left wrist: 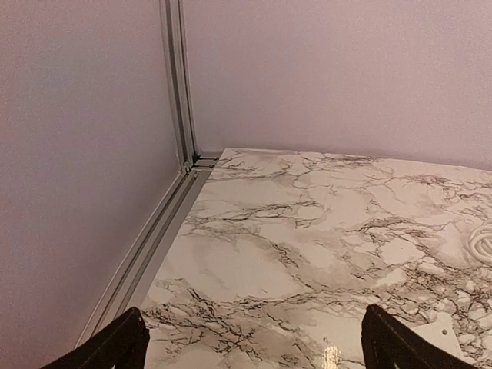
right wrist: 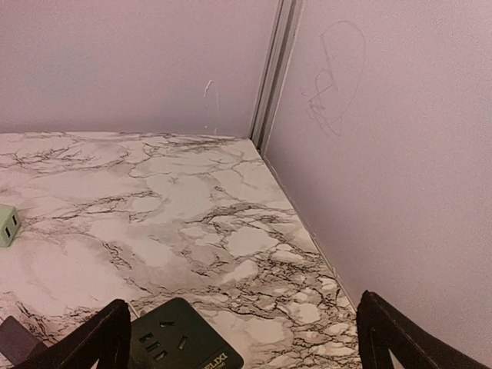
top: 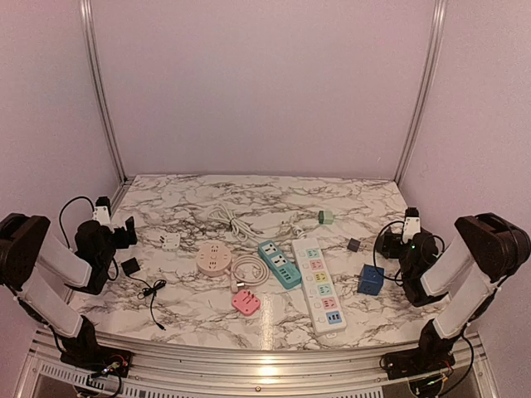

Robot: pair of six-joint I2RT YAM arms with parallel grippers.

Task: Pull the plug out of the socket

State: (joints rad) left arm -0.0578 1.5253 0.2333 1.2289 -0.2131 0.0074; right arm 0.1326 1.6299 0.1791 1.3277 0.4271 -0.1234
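Several sockets lie mid-table: a round pink socket [top: 214,259], a teal strip [top: 279,264], a long white strip [top: 319,284] and a blue cube socket [top: 370,279]. A pink plug [top: 246,302] on a coiled white cable [top: 250,270] lies in front of the teal strip. I cannot tell which plug sits in a socket. My left gripper [top: 124,228] [left wrist: 254,338] stands open at the left edge over bare marble. At the right edge my right gripper [top: 403,238] [right wrist: 242,330] is open, with a black socket [right wrist: 181,338] just by its left finger.
A white adapter [top: 170,241] and a black adapter [top: 130,266] with a thin black cable lie near the left arm. A green adapter [top: 325,217] [right wrist: 8,224] and a small grey cube [top: 353,245] sit right of centre. Walls close in the table [top: 191,199] on three sides.
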